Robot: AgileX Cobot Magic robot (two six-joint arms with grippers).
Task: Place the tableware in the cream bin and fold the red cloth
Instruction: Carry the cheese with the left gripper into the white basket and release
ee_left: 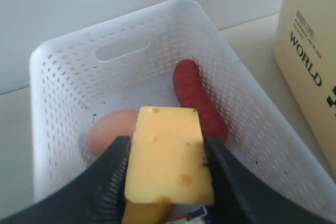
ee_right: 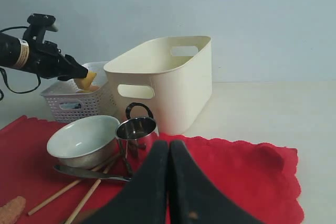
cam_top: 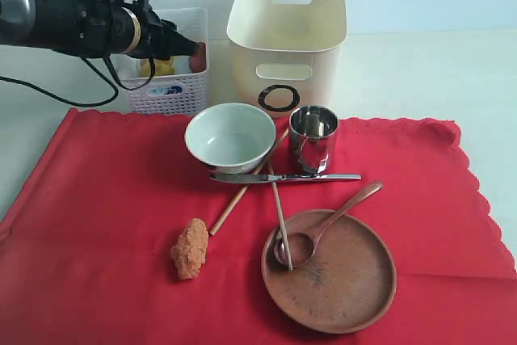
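The red cloth (cam_top: 105, 199) lies flat on the table. On it stand the pale bowl (cam_top: 230, 136) and the steel cup (cam_top: 313, 139). In front of them lie the knife (cam_top: 283, 177) and two chopsticks (cam_top: 242, 195), and the wooden spoon (cam_top: 323, 228) rests on the round wooden plate (cam_top: 339, 280). The cream bin (cam_top: 287, 38) stands behind the cloth. My left gripper (ee_left: 168, 163) is shut on a yellow cheese block (ee_left: 169, 150) above the white perforated basket (ee_left: 68, 77). My right gripper (ee_right: 168, 148) is shut and empty, well above the table top.
An egg (ee_left: 107, 132) and a red sausage-like piece (ee_left: 197, 98) lie in the basket. A brown breaded food piece (cam_top: 191, 248) sits on the cloth at front left. The left arm (cam_top: 73, 14) reaches in from the far left.
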